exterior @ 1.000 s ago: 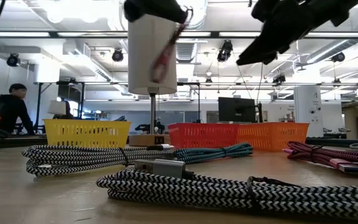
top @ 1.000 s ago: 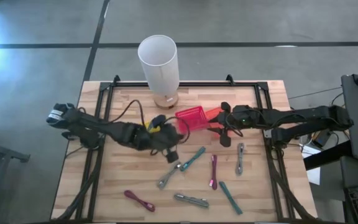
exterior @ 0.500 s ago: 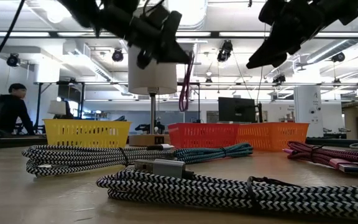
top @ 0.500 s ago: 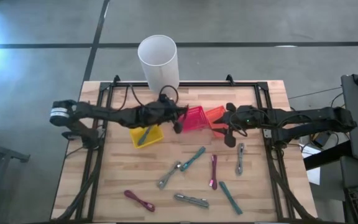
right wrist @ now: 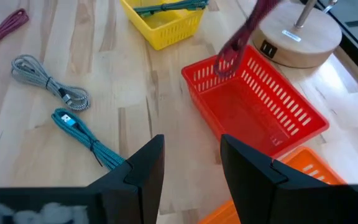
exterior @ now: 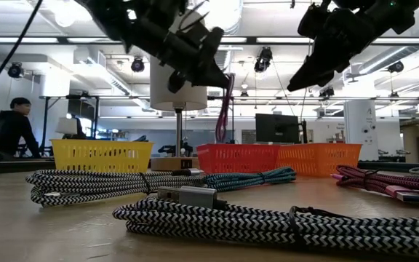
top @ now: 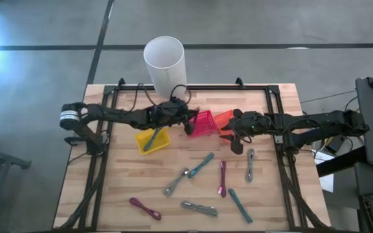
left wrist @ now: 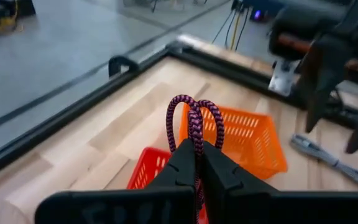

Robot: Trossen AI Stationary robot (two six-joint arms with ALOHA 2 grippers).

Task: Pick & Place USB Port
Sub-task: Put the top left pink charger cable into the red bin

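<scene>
My left gripper (top: 187, 122) hovers at the far-left rim of the red basket (top: 203, 121) and is shut on a bundled magenta braided cable (exterior: 224, 110). The cable dangles over the red basket in the right wrist view (right wrist: 243, 36). An orange basket (top: 224, 119) sits right of the red one. A yellow basket (top: 153, 139) on its left holds a teal cable (top: 151, 138). My right gripper (top: 236, 134) waits open just near of the orange basket, touching nothing. My left gripper pinches the folded magenta cable bundle between its two fingers (left wrist: 185, 163), several strands at once. Two loop ends (left wrist: 194, 111) stick out past the fingertips. The rest (exterior: 222, 120) hangs straight down below the gripper, clear of the table, above the red basket.
Several loose cables lie on the near half of the table: teal (top: 203, 163), grey (top: 175, 182), magenta (top: 223, 178), grey (top: 250, 165), teal (top: 240, 206), maroon (top: 145, 208). A white lamp (top: 166, 61) on a wooden base stands at the far edge, behind the baskets.
My left gripper has carried the magenta cable from just near of the yellow and red baskets toward the far edge, ending over the red basket. The cable, first slanted in the swing, now hangs straight down and lower. The yellow basket with its teal cable has come into view.
</scene>
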